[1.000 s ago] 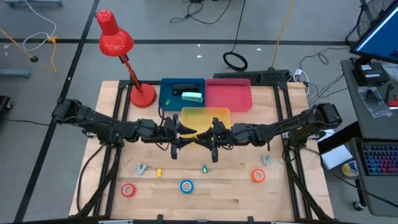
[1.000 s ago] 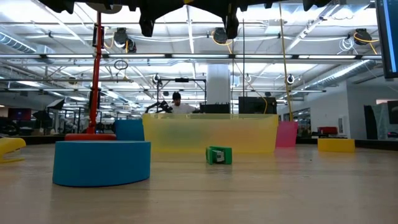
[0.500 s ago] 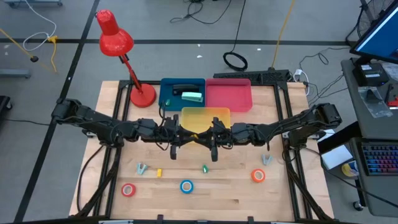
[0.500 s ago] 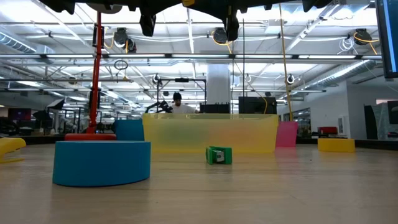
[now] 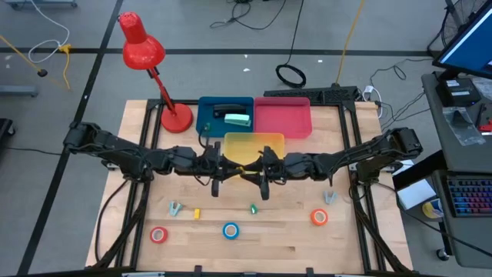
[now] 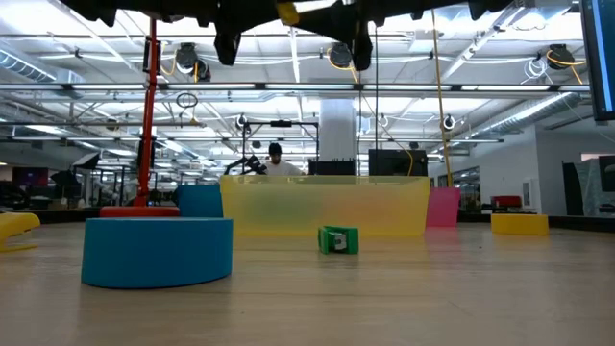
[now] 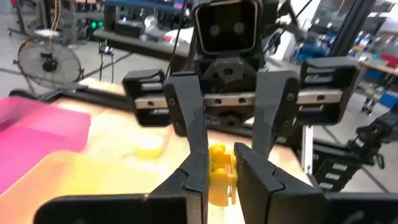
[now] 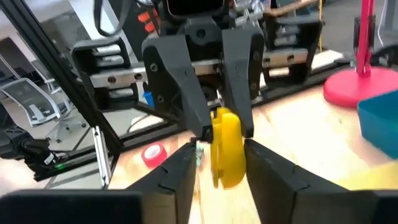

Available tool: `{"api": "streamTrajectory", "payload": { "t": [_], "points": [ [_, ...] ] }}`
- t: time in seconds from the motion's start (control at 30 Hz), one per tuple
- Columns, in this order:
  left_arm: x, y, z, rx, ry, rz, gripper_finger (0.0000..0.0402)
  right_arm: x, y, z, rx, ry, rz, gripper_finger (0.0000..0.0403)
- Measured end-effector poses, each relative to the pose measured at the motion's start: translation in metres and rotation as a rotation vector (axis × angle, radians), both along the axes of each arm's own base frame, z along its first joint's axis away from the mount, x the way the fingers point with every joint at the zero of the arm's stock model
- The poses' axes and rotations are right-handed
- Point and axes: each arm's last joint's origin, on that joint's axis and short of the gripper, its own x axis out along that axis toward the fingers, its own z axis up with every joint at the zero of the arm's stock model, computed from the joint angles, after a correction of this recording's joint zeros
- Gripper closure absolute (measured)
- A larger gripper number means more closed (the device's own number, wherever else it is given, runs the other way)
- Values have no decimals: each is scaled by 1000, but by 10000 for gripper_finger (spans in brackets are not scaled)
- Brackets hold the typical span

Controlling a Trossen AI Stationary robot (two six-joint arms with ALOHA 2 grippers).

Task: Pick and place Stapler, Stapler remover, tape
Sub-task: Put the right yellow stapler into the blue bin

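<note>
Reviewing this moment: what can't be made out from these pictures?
- The yellow item in the left gripper: blurred in both wrist views, fingers cover its sides; kind unclear.
- The left gripper and right gripper: low view, top edge cuts them off.
- Two grey items: high view, too small to identify.

A red desk lamp [image 5: 157,73] stands beside blue [image 5: 207,108], pink [image 5: 296,123] and yellow [image 5: 269,141] trays.

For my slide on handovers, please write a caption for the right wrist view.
Left gripper holds a small glossy yellow object between the open fingers of the right gripper.
</note>
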Motion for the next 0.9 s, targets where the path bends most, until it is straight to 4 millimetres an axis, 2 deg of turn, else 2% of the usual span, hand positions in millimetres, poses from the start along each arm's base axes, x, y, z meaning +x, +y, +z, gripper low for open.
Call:
{"api": "streamTrajectory", "payload": {
  "t": [0.33, 0.53, 0.67, 0.8, 0.9],
  "points": [
    [-17, 6, 8, 44, 67, 97, 339, -1, 0, -5, -2, 60, 1, 214],
    [-29, 27, 10, 163, 162, 289, 347, -1, -2, -6, -10, 62, -4, 207],
    [-31, 58, -1, 248, 295, 441, 341, -1, -4, -6, -10, 62, -9, 208],
    [-36, 105, -16, 250, 436, 609, 334, 0, -7, -6, -8, 63, -19, 205],
    [-40, 142, -28, 209, 499, 663, 332, 1, -12, -6, -7, 63, -33, 204]
  ]
}}
